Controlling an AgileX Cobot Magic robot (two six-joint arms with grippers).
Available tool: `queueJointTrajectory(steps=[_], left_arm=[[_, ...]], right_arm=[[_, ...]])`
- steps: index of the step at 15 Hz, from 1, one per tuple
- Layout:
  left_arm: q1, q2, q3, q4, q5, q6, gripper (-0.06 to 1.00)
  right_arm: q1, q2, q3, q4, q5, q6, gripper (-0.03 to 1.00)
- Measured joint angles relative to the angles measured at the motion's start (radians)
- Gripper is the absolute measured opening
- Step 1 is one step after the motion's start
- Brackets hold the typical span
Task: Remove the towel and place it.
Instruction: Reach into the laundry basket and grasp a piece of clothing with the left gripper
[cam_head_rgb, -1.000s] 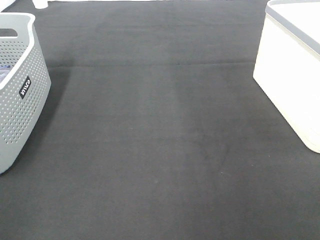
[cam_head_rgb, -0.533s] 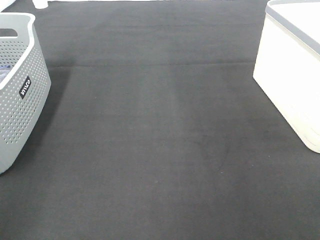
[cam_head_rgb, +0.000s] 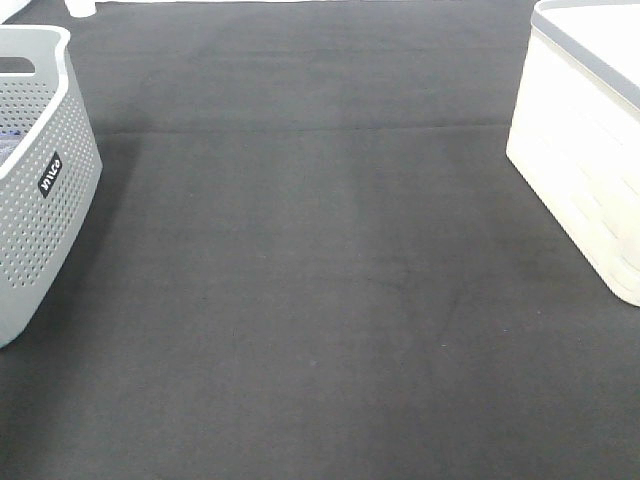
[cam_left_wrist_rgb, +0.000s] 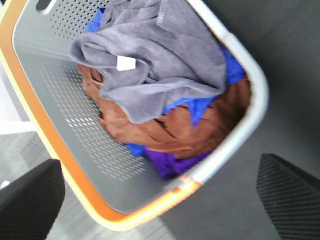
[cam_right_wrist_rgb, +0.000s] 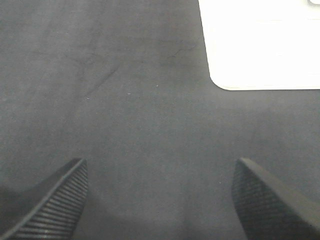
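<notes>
The towel is a grey-lavender cloth with a small white tag. It lies crumpled on top of brown, blue and purple cloths inside the grey perforated basket, seen in the left wrist view. My left gripper is open and empty, above the basket's near rim. My right gripper is open and empty over the bare black mat, near the white bin. Neither gripper shows in the exterior high view. There the basket sits at the left edge and the towel is hidden.
A white bin with a grey rim stands at the right of the exterior high view. A black mat covers the table between basket and bin. The basket has an orange rim on one side.
</notes>
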Motion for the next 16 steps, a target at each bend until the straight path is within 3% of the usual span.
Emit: queueJointTrajectory(steps=[3,9,11,13,16], left_arm=[[0.071,0.169,-0.114,0.013,-0.063,0.141,0.99],[0.262,0.404,-0.119,0.026,-0.197,0.349,0.99],[0.278,0.505,-0.119,0.026,-0.261,0.403,0.99],[0.275,0.59,-0.119,0.023,-0.358,0.41,0.99],[0.242,0.705,-0.119,0.022,-0.424,0.413,0.95]], right_arm=[[0.0,0.0,0.0,0.0,0.0,0.0,0.76],[0.0,0.0,0.0,0.0,0.0,0.0,0.76],[0.0,0.0,0.0,0.0,0.0,0.0,0.76],[0.0,0.0,0.0,0.0,0.0,0.0,0.76],[0.0,0.0,0.0,0.0,0.0,0.0,0.76]])
